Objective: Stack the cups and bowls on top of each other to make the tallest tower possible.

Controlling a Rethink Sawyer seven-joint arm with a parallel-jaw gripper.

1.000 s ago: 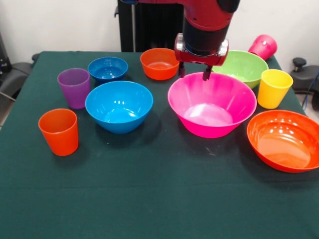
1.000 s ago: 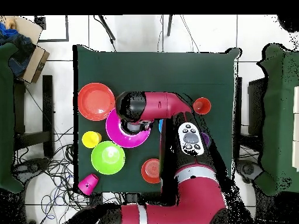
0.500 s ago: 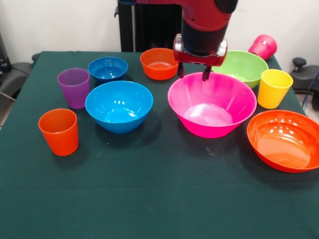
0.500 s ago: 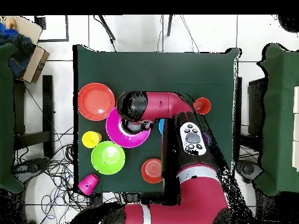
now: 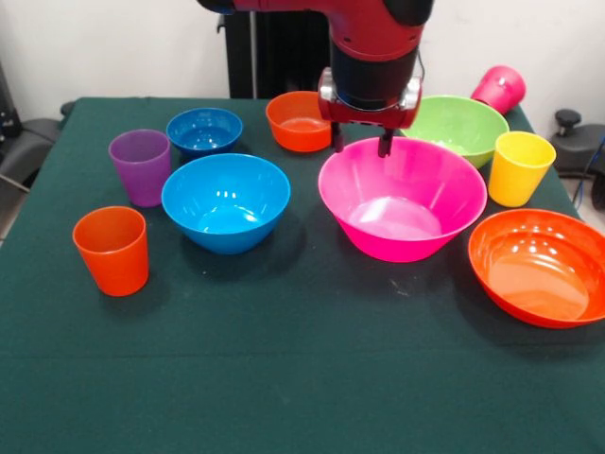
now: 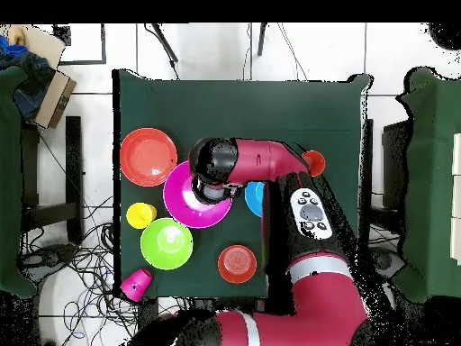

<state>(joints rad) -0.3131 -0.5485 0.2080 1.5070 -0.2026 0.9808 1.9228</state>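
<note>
My gripper (image 5: 360, 147) hangs open and empty over the far left rim of the very large pink bowl (image 5: 416, 241). Beside that bowl stand the medium blue bowl (image 5: 225, 200), the large orange bowl (image 5: 539, 265) and the lime green bowl (image 5: 458, 123). The small orange bowl (image 5: 301, 120) and small blue bowl (image 5: 204, 130) sit further back. Upright are the orange cup (image 5: 112, 250), purple cup (image 5: 141, 166) and yellow cup (image 5: 518, 167). The magenta cup (image 5: 499, 88) lies tipped at the back right corner. From overhead, the arm's wrist hides the gripper and part of the pink bowl (image 6: 185, 205).
Everything rests on a dark green tablecloth (image 5: 302, 359). In the overhead view the arm (image 6: 270, 162) covers the purple cup and small blue bowl, and half hides the medium blue bowl (image 6: 253, 198) and orange cup (image 6: 314, 163). Other green-covered tables stand off both table sides.
The gripper has shifted slightly left along the pink bowl's far rim, still open. The arm's elbow has shifted a little. No cup or bowl has moved.
</note>
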